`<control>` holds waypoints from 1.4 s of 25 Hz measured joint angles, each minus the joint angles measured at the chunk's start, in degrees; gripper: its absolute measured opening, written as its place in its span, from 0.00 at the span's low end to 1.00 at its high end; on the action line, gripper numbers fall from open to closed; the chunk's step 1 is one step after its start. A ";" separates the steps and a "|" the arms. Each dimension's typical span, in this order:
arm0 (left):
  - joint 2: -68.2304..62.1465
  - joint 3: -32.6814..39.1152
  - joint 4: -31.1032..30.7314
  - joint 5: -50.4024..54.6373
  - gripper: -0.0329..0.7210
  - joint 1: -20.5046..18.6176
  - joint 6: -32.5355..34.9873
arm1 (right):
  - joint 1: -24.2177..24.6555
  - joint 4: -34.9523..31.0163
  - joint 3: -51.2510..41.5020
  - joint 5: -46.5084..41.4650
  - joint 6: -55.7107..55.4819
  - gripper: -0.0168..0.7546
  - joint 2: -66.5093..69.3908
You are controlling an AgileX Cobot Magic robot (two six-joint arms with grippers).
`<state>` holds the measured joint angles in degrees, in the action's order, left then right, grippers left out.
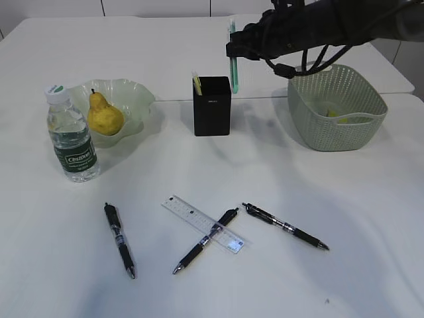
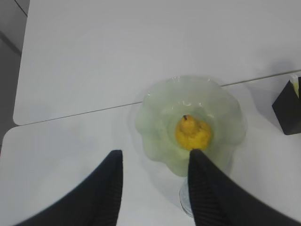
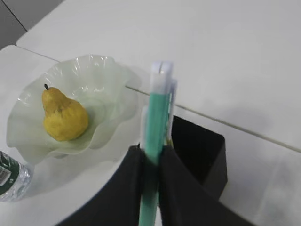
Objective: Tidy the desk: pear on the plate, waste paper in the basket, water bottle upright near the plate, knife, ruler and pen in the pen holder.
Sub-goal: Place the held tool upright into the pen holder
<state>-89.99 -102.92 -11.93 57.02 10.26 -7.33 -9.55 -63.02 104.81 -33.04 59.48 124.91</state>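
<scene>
Green utility knife (image 1: 233,63) hung upright — long axis vertical — pinched in the right gripper (image 3: 151,165), just right of and above the pen holder (image 1: 212,106).

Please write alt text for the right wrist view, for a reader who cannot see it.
The right hand grips a green knife upright, just above a black pen holder. To the left, a yellow pear lies on a pale green wavy plate on the white table.
</scene>
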 joint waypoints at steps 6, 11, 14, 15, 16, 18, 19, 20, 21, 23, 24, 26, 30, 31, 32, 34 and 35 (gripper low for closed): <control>-0.11 0.00 0.00 -0.11 0.46 0.00 0.00 | 0.00 -10.94 0.00 1.70 14.94 0.14 1.00; -0.11 0.00 0.00 -0.11 0.46 0.00 0.00 | 0.00 -18.53 0.00 2.46 26.27 0.14 1.00; -0.11 0.00 0.00 -0.24 0.46 0.00 0.00 | 0.00 -22.95 0.00 2.83 32.24 0.14 1.00; -0.11 0.00 0.00 -0.24 0.45 0.00 0.00 | 0.00 -24.46 0.00 2.97 34.36 0.14 1.00; -0.11 0.00 0.00 -0.24 0.45 0.00 0.00 | 0.00 -25.64 0.00 3.11 36.33 0.14 1.00; -0.11 0.00 0.00 -0.24 0.45 0.00 0.00 | 0.00 -28.59 0.00 3.53 39.64 0.14 1.08; -0.11 0.00 0.00 -0.24 0.45 0.00 0.00 | 0.00 -29.83 0.00 3.53 41.21 0.14 1.37; -0.11 0.00 0.00 -0.24 0.45 0.00 0.00 | 0.00 -31.48 0.04 3.53 42.28 0.14 1.68; -0.11 0.00 0.00 -0.24 0.45 0.00 0.00 | 0.00 -32.48 0.04 3.53 43.27 0.14 2.05; -0.11 0.00 0.00 -0.24 0.45 0.00 0.00 | -0.21 -33.70 0.13 3.69 44.87 0.14 2.95; -0.11 0.00 0.00 -0.24 0.45 0.00 0.00 | -0.32 -34.50 0.13 3.83 45.64 0.14 3.21; -0.11 0.00 0.00 -0.24 0.45 0.00 0.00 | -1.06 -36.17 0.13 3.98 48.14 0.14 3.84; -0.11 0.00 0.00 -0.34 0.45 0.00 0.00 | -3.37 -39.17 0.28 4.41 54.30 0.14 5.31; -0.11 0.00 0.00 -0.34 0.45 0.00 0.00 | -3.70 -39.44 0.30 4.53 55.01 0.14 5.78; -0.11 0.00 0.00 -0.34 0.45 0.00 0.00 | -4.14 -39.54 0.46 4.80 55.53 0.14 6.07; -0.11 0.00 0.00 -0.34 0.45 0.00 0.00 | -4.53 -39.57 0.88 5.51 56.21 0.14 7.08; -0.11 0.00 0.00 -0.34 0.45 0.00 0.00 | -4.53 -39.67 1.14 5.90 56.46 0.14 7.48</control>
<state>-90.09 -102.92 -11.93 56.69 10.26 -7.33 -14.07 -102.69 105.95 -27.14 115.94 132.39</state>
